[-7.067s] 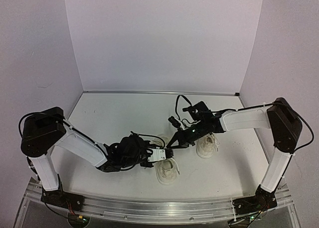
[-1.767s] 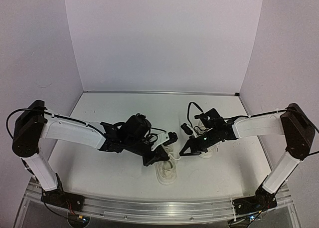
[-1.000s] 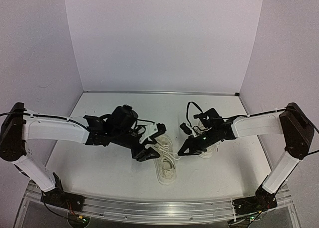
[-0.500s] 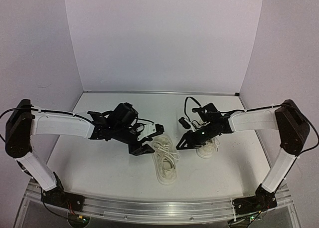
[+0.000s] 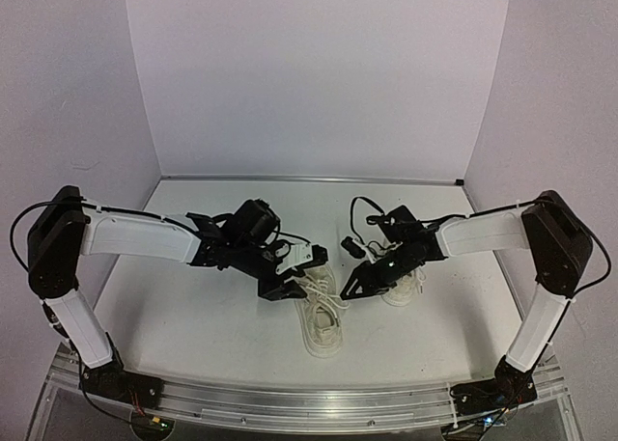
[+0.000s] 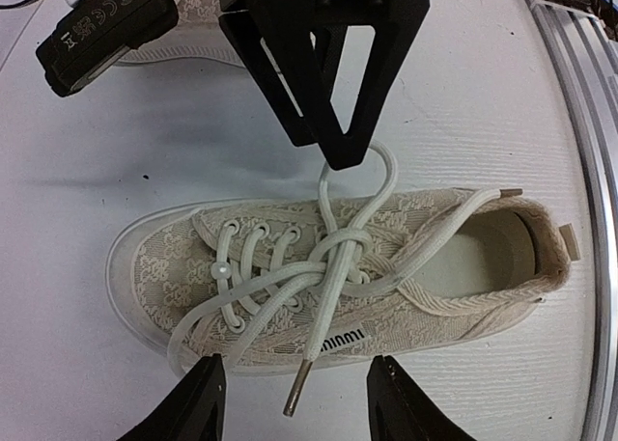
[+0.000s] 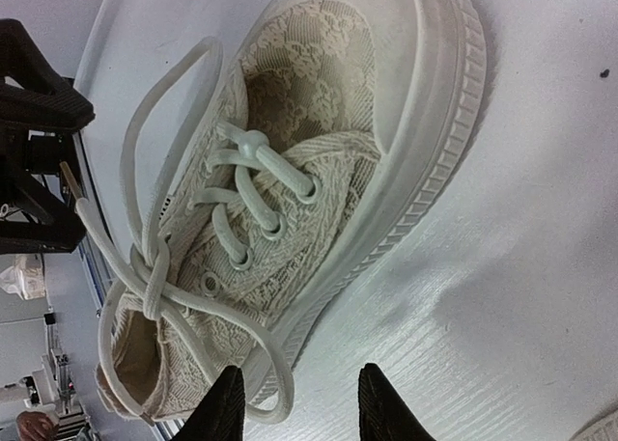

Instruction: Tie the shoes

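Left wrist: your left tool (image 6: 294, 402) hangs half-open, empty, over the shoe (image 6: 386, 301); right tool (image 7: 294, 402) opposite, same, flanking the knot (image 6: 343, 248), probably to pull loops (image 6: 383, 171).

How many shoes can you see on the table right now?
2. The centre shoe lies mid-table, its laces loosely knotted. The right shoe sits just right of it, partly hidden under the right arm.

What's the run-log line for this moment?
near shoe: laces knotted, two loose loops | left gripper: open, above it | right gripper: open, fingertip at one loop | held: nothing
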Robot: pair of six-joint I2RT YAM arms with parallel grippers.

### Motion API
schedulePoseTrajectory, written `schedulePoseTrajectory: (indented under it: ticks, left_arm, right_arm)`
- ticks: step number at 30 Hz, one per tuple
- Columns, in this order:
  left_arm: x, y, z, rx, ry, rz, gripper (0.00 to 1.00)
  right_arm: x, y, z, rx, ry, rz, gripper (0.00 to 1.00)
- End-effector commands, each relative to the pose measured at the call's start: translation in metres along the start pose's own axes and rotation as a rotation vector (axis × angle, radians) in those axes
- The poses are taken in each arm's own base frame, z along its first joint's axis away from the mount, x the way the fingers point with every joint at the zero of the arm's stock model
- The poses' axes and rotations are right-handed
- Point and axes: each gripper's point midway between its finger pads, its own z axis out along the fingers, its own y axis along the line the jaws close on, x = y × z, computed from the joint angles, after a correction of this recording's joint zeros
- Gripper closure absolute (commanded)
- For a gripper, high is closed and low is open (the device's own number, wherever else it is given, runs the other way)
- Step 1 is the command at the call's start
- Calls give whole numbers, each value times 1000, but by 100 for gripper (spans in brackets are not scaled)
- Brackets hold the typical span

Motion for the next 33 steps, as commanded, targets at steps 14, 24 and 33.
schedulePoseTrajectory:
  ticks: [14,24,33]
  left_arm:
    - [-21,-2,1,55,-48,24,84]
    - [-14,9,-12,-53,-29,-2,100]
    - [-2,12,-20,-101,-2,-33,100]
  right_arm:
    - [-7,7,17,36,36,-75,69]
    - [-9,11,20,50,47,-90,70]
    - [-10,12,22,59,58,-94,74]
